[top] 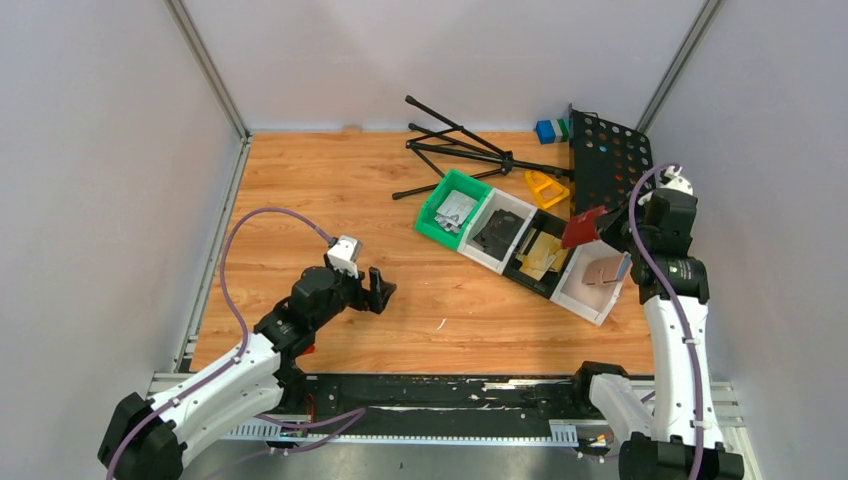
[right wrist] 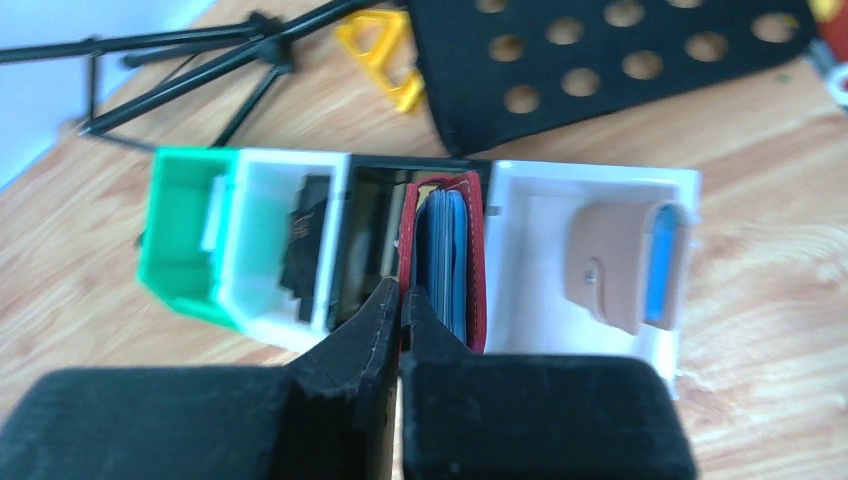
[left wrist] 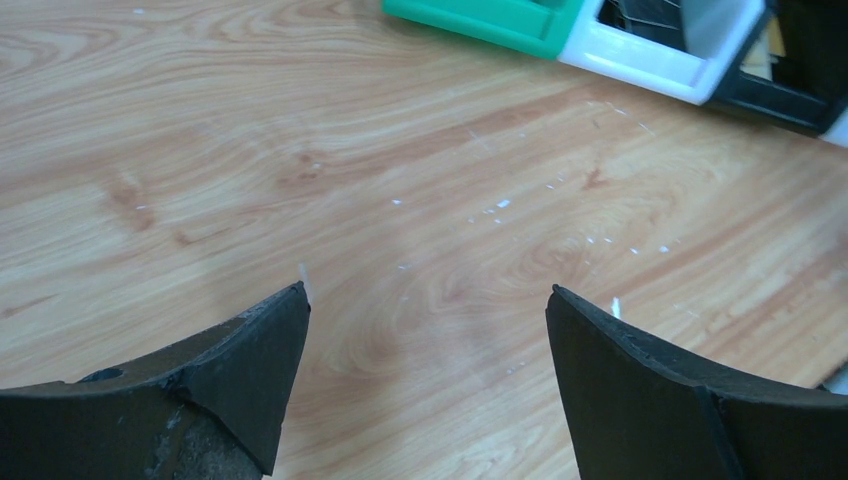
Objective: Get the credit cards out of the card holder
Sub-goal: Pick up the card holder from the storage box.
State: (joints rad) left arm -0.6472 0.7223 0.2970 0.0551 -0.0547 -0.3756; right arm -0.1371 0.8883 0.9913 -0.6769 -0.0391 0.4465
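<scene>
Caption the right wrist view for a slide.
Right end effector shut on the red card holder, held over the bins.

No legible text or labels.

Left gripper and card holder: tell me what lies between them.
Top view: bare table first beyond the left gripper, then the white bin and black bin, before the card holder pinched in the shut right gripper.

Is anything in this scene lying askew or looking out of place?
Yes. The black metal music stand with a perforated plate lies on its side at the back of the wooden table, legs splayed. The row of plastic bins sits diagonally, not square to the table edge.
</scene>
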